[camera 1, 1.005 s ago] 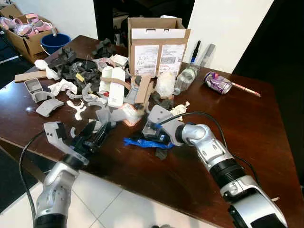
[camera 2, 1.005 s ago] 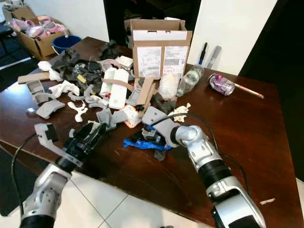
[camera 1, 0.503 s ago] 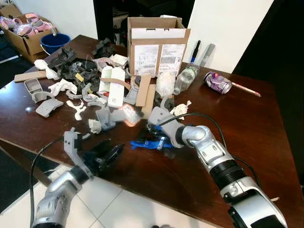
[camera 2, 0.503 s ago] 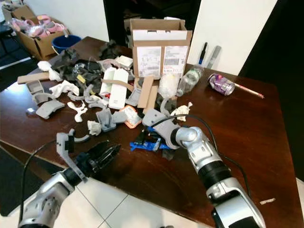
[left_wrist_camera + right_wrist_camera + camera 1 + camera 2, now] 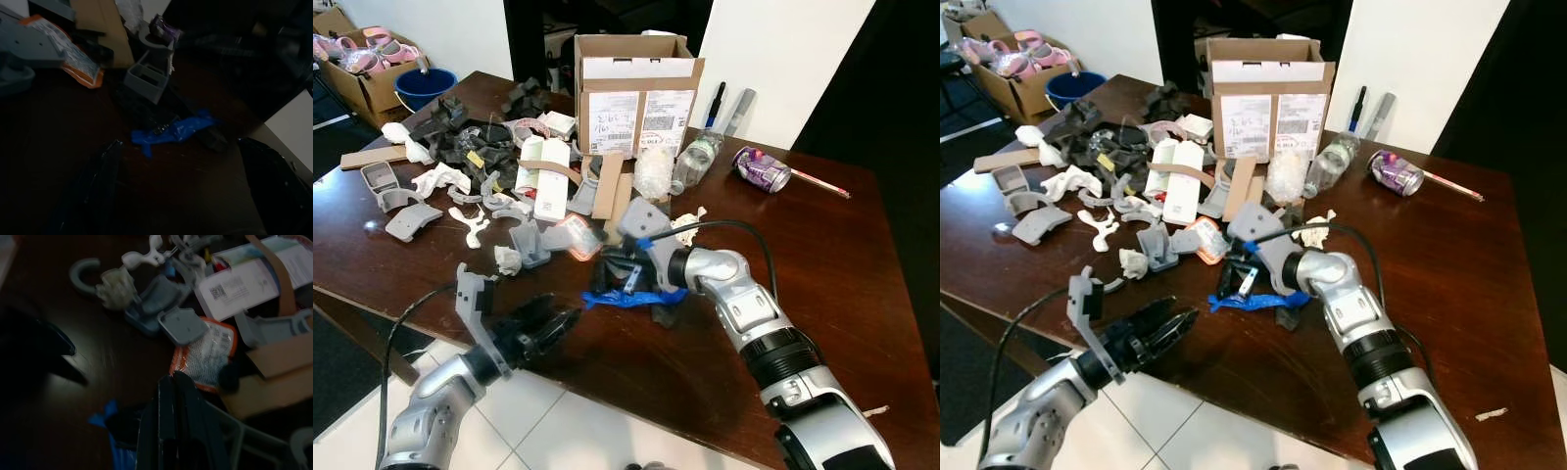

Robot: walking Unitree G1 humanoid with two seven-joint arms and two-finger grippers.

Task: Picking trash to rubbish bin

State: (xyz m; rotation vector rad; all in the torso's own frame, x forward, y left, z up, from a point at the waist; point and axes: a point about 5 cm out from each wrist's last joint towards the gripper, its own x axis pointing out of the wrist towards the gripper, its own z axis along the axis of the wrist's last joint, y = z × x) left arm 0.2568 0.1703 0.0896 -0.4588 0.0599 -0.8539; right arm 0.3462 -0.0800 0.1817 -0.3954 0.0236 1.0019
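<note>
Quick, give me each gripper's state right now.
Left gripper: open, holding nothing, near the table edge.
Right gripper: shut, over the blue wrapper; a grip cannot be told.

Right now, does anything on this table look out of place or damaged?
Yes. The purple can lies on its side and looks dented, near the far edge of the table. A clear plastic bottle also lies tipped over beside the cardboard box, and a blue wrapper lies crumpled by the right gripper.
</note>
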